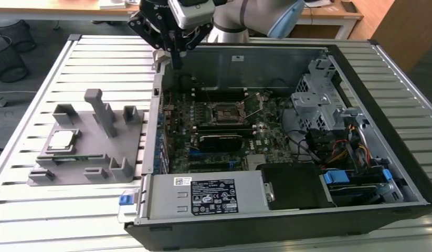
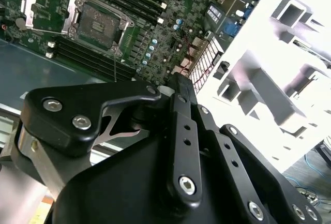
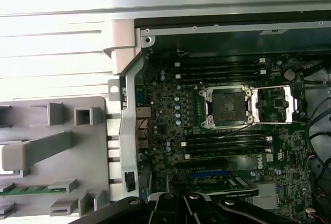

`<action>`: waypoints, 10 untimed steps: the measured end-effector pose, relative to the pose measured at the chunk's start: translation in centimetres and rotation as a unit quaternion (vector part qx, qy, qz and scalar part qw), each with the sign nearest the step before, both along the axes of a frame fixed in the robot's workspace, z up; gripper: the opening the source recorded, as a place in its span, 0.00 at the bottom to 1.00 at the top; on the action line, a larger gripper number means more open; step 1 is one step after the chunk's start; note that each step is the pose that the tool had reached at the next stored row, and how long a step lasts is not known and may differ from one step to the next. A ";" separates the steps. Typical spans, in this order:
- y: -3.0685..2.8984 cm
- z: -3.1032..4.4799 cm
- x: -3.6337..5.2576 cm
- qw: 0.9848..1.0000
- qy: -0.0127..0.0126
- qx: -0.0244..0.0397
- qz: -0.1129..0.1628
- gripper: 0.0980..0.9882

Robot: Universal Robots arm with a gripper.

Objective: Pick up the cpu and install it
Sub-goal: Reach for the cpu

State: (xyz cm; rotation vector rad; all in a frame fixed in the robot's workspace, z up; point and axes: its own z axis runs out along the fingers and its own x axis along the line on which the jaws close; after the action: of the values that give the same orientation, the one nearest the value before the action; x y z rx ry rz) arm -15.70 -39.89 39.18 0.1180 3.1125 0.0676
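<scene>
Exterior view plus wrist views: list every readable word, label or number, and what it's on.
No text can be quoted.
power supply label: dense print, too small to read.
white sticker beside it: too small to read.
case wall sticker: blurred.
motherboard white markings: too small to read.
cpu top: no print legible.

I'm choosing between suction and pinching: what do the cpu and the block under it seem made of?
The cpu: silvery lid with a dull sheen, apparently bare metal; the tan-green rim is probably circuit board. The fixture block: uniform matte grey with moulded posts, likely plastic.
</scene>
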 end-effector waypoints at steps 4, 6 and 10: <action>0.00 -0.02 -0.50 1.000 0.000 0.000 0.000 0.01; 0.00 -0.03 -0.74 1.000 0.000 0.000 0.000 0.01; 0.00 -0.05 -1.24 1.000 0.000 0.000 0.000 0.01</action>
State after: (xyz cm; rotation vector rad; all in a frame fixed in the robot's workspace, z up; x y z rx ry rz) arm -16.94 -39.89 39.13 0.1180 3.1125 0.0676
